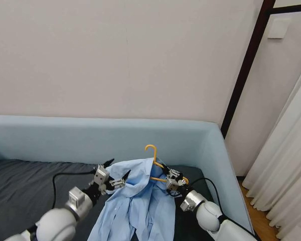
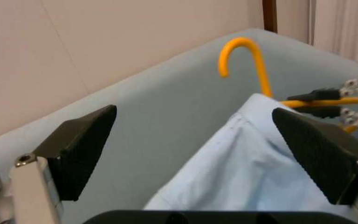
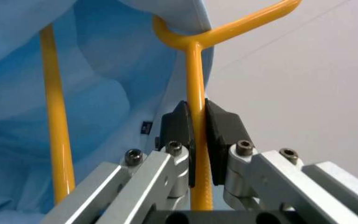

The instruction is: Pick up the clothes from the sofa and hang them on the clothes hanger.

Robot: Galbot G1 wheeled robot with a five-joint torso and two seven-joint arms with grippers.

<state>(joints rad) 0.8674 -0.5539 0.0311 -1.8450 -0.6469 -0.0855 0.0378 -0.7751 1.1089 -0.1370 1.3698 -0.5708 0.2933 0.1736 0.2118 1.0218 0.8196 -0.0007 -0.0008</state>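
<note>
Pale-blue sofa [image 1: 90,138] is carrying the shirt [image 1: 140,206], draped over the orange hanger [image 1: 151,149] the right claw [image 3: 196,123] is pinching. Nearby the left claw [image 1: 116,170] is hovering wide open; tilting the hanger risks shedding the shirt.

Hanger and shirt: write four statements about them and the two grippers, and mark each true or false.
1. The right gripper is shut on the orange hanger. True.
2. The left gripper is clamped on the blue shirt. False: it is wide open beside the shirt's shoulder and grips nothing.
3. The hanger's hook points down into the seat. False: it stands up above the shirt, in front of the sofa backrest.
4. The shirt is draped over the hanger. True.
</note>
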